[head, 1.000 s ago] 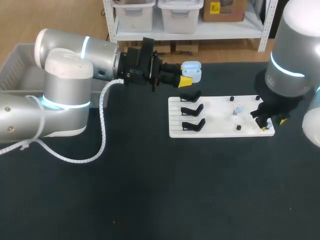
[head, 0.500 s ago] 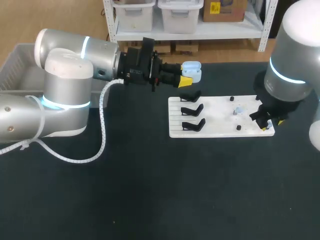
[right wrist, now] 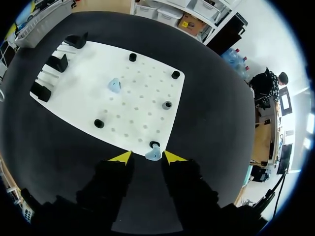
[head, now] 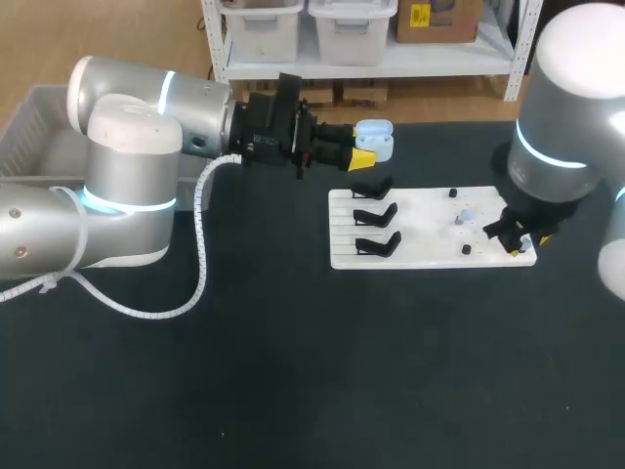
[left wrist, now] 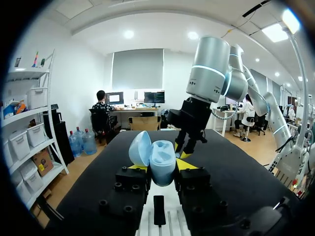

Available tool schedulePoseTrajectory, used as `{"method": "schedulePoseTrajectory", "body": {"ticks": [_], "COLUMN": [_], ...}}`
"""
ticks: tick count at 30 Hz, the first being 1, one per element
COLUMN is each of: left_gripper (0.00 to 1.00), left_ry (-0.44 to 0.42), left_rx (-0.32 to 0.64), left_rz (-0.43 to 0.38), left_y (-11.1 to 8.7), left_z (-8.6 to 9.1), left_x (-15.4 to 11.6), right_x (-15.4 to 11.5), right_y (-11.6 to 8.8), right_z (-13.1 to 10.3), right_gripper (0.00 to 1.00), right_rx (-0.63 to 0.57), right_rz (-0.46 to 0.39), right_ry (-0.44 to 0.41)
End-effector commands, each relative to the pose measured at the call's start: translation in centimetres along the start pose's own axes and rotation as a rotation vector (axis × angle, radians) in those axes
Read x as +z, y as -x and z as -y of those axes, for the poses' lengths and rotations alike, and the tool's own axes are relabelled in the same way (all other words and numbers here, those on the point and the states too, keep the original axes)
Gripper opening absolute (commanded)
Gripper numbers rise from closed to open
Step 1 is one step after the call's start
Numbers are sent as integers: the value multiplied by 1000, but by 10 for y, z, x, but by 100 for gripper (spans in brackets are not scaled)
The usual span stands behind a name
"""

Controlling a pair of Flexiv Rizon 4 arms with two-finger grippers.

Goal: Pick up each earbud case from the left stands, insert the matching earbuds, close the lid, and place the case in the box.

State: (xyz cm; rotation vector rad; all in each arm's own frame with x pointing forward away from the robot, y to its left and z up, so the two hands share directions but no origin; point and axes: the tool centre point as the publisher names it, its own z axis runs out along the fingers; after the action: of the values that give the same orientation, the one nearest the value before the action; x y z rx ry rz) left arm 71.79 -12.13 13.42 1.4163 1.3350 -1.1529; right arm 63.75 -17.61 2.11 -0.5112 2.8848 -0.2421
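My left gripper is shut on a light blue earbud case, held above the table behind the white board. In the left wrist view the case sits between the fingers with its lid swung open. My right gripper hangs over the board's near right corner. It is open, with a light blue earbud between its fingertips and a gap on one side. A second earbud lies mid-board. Three black stands at the board's left edge hold nothing.
Several short black pegs stick up from the board; one peg stands right beside the earbud at the corner. A grey bin sits at the table's far left, behind my left arm.
My right arm has tilted slightly to the left over the board's corner. The left arm and the case have not moved.
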Motion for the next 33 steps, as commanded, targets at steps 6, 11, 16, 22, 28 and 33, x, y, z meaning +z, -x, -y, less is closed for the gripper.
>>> {"method": "schedulePoseTrajectory", "body": {"ticks": [6, 11, 16, 22, 28, 33], "left_gripper": [0, 0, 0, 0, 0, 0], "left_ry": [5, 5, 5, 5, 5, 5], "left_rx": [2, 2, 2, 2, 2, 2], "left_rz": [2, 2, 2, 2, 2, 2], "left_y": [0, 0, 0, 0, 0, 0], "left_z": [2, 2, 2, 2, 2, 2], "left_x": [0, 0, 0, 0, 0, 0], "right_x": [3, 3, 4, 8, 8, 10], "right_y": [1, 1, 2, 1, 2, 2], "right_z": [1, 2, 1, 4, 5, 4], "right_gripper": [35, 33, 31, 28, 27, 27], "right_rx": [25, 30, 32, 46, 49, 46], "right_rz": [3, 8, 2, -8, -8, -11], "right_ry": [-46, -52, -54, -72, -78, -78]}}
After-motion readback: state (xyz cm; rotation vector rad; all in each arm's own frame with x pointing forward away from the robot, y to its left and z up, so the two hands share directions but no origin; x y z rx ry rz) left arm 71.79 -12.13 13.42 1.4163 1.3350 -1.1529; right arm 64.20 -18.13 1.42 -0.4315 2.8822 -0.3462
